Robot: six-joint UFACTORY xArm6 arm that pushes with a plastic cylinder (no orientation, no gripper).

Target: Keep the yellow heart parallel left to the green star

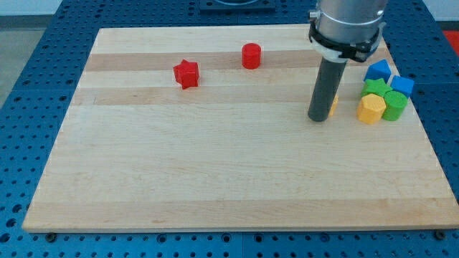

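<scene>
A yellow block (334,104) is peeking out from behind my rod just above my tip (318,119), its shape staying hidden; the view's top is cutting off the arm; the green blocks (376,88) in the view's right cluster are overlapping, their shapes a star and a cylinder.

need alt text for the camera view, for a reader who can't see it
A dark rod's tip rests on a wooden board, hiding most of a yellow block just left of a cluster at the view's right: two blue blocks, two green and one yellow. A red star and red cylinder sit apart near the top.
</scene>
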